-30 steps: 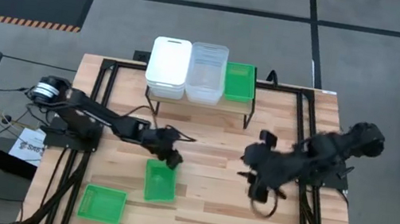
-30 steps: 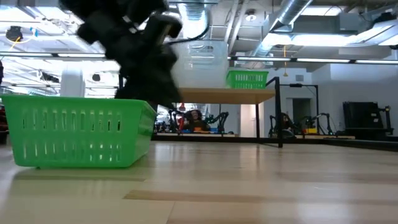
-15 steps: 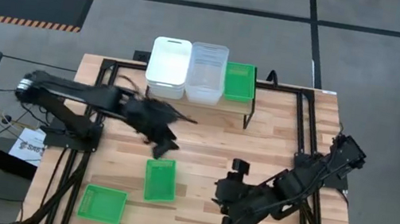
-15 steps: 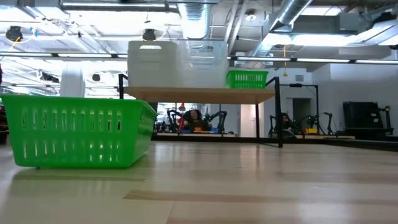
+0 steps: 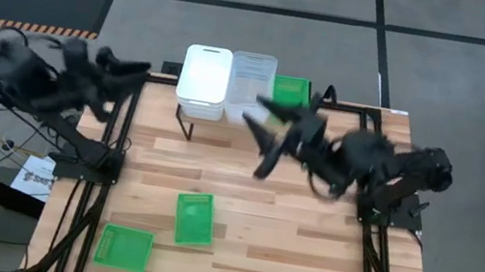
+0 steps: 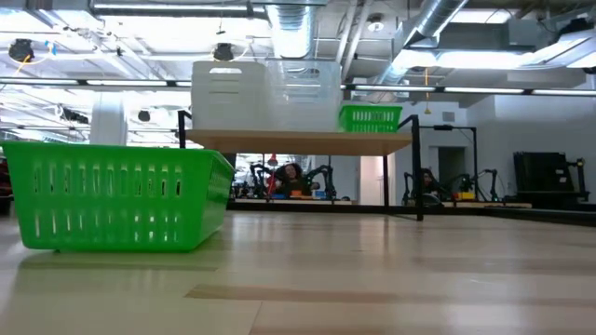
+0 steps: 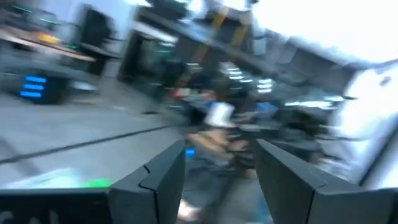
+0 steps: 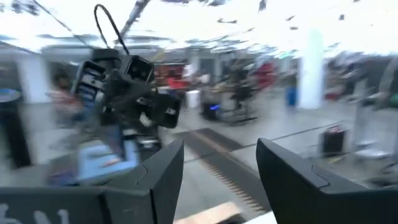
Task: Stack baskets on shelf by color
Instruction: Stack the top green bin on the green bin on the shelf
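Both arms swung up and away since a moment ago, nothing gripped.
Left gripper (image 5: pixel 131 68) pulled past the table's left edge, right gripper (image 5: pixel 266 140) raised beside the wooden-topped black-legged shelf (image 5: pixel 189 115); both spread. Opaque white (image 5: pixel 205 79), clear (image 5: pixel 251 81) and green plastic baskets (image 5: pixel 291 92) on top, empty; two green baskets (image 5: pixel 194 218) unmoved below.

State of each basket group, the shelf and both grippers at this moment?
White baskets: stacked on shelf.
Clear baskets: stacked on shelf.
Green basket: on shelf.
Two green baskets: loose on table.
Shelf: upright.
Left gripper: open, empty.
Right gripper: open, empty.
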Controlling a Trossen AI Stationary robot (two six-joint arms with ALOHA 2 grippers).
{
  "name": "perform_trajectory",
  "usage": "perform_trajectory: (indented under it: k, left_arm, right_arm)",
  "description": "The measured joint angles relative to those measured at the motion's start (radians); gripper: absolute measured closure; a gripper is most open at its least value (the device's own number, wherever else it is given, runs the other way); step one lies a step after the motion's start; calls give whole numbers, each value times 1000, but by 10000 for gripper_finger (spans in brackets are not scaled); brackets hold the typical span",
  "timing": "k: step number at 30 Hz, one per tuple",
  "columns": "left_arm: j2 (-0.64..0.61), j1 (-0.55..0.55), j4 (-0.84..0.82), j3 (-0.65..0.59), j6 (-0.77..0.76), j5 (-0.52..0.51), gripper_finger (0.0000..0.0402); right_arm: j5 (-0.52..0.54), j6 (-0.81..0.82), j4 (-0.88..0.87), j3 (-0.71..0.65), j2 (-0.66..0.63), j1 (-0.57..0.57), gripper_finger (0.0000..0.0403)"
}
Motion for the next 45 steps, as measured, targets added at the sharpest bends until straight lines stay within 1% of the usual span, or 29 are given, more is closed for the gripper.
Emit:
perform_trajectory:
  k: [1, 2, 4, 5, 6, 7, 9, 12, 15, 19, 24, 27, 30, 33, 37, 42, 45]
  left_arm:
    - [-7, -15, 11, 1, -11, 43, 223]
    - [-12, -35, 9, 1, -31, 109, 222]
    - [-17, -90, -50, 0, -99, 266, 220]
    - [-14, -122, -85, 0, -138, 315, 220]
    - [-4, -159, -116, -3, -176, 338, 220]
    - [7, -197, -145, -8, -210, 336, 221]
    - [33, -274, -188, -25, -254, 301, 225]
    - [84, -373, -207, -43, -276, 222, 231]
    - [143, -437, -183, -42, -279, 143, 234]
    - [215, -506, -174, -42, -303, 80, 235]
    - [283, -556, -165, -42, -351, -5, 235]
    - [301, -575, -164, -42, -363, -28, 235]
    - [303, -590, -167, -42, -369, -38, 235]
    - [300, -597, -162, -42, -369, -102, 235]
    - [300, -612, -165, -42, -362, -179, 235]
    - [300, -612, -166, -42, -348, -225, 235]
    - [300, -612, -169, -42, -346, -247, 235]
  right_arm:
    - [-44, 42, -22, 2, -10, -15, 179]
    - [-91, 95, -59, 3, -16, -20, 179]
    - [-192, 209, -158, 4, -16, -17, 179]
    - [-231, 262, -218, 4, -4, -8, 179]
    - [-263, 311, -282, 4, 12, 3, 179]
    - [-287, 354, -346, 2, 33, 16, 179]
    - [-297, 420, -459, 0, 94, 39, 179]
    - [-303, 467, -544, 0, 200, 72, 179]
    - [-346, 467, -532, 0, 322, 101, 179]
    - [-423, 448, -494, 0, 480, 124, 179]
    - [-466, 445, -463, 0, 627, 122, 179]
    - [-493, 445, -461, -1, 672, 120, 179]
    - [-526, 443, -458, -1, 686, 119, 179]
    - [-525, 420, -443, 3, 698, 115, 179]
    - [-535, 384, -478, -2, 709, 100, 179]
    - [-571, 359, -505, -1, 742, 74, 180]
    - [-600, 358, -543, 1, 769, 60, 192]
